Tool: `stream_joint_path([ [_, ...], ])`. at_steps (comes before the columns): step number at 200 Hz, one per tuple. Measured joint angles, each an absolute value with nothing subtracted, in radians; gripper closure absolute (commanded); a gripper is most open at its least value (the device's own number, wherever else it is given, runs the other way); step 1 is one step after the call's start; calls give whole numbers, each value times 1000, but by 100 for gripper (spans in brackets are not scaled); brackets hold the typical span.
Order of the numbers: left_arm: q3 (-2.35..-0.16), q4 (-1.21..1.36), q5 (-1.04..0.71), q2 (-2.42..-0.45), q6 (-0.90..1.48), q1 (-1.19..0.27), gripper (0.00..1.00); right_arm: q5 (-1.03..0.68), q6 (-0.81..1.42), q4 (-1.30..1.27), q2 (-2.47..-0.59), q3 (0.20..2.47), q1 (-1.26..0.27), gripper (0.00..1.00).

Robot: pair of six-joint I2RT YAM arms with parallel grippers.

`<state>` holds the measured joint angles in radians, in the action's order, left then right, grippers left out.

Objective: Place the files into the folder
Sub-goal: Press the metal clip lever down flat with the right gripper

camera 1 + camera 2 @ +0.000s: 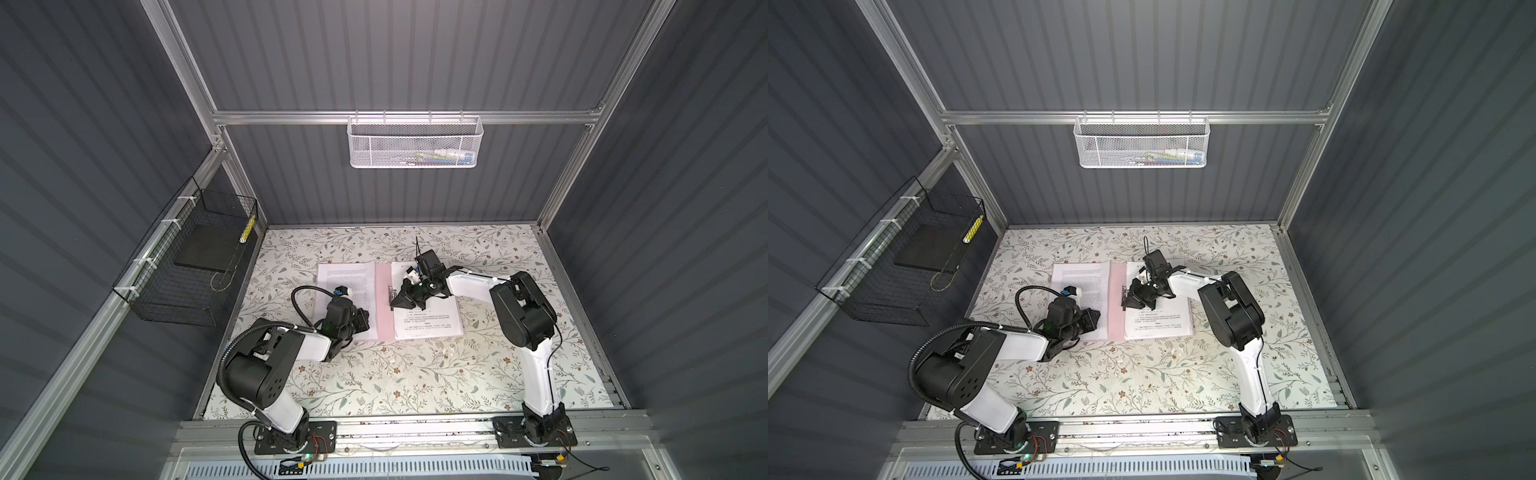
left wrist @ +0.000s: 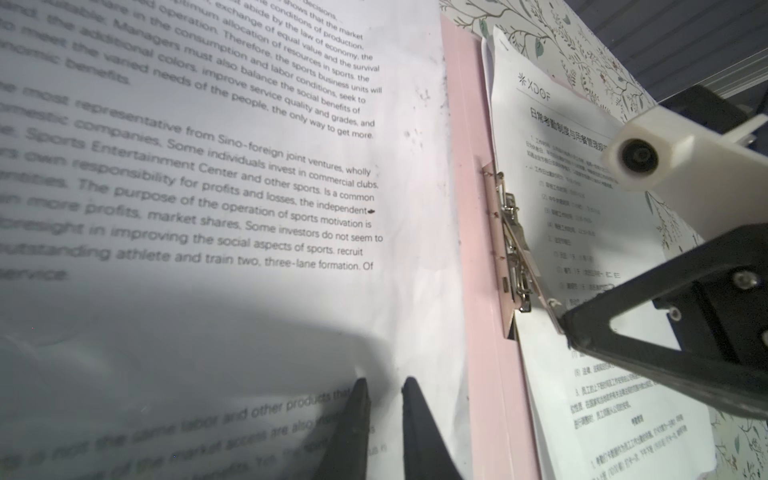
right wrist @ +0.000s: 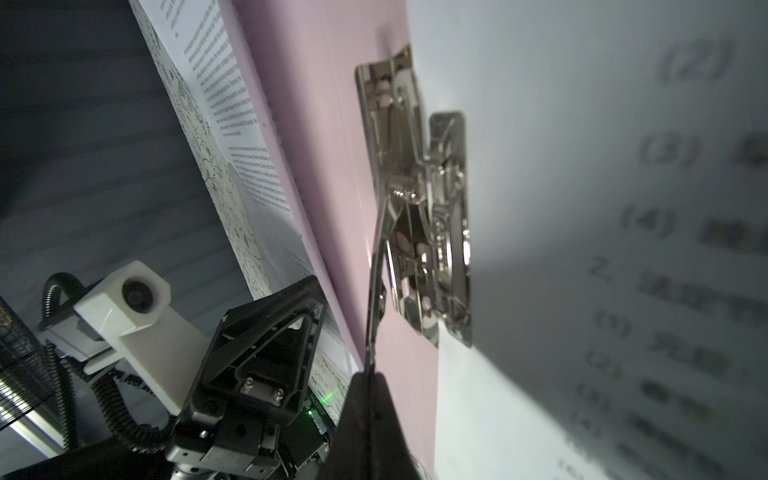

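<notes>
A: folder state?
B: Pale pink, open flat mid-table. Metal clip by the spine.
A: files?
B: White, printed. English-text sheet on left flap, logo-header sheet on right, inner edge at clip.

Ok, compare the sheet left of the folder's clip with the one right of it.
The left sheet carries English paragraphs; the right sheet has a logo header and Chinese text. The left sheet lies clear of the metal clip; the right sheet's edge meets it. Both are white, on the pink folder.
</notes>
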<state>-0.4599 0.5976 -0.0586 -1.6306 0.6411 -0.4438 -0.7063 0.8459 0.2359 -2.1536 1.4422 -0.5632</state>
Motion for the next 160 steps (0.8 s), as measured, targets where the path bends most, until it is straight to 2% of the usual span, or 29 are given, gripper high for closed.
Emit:
stream_joint_path([
  [65,-455,608,-44,-1632,653,-444,82,-661,732,302,-2192,1467,-569,100],
  [160,-462,670,-47,-1678,660,-442,82,-654,680,402,-2247,1571,-573,100],
])
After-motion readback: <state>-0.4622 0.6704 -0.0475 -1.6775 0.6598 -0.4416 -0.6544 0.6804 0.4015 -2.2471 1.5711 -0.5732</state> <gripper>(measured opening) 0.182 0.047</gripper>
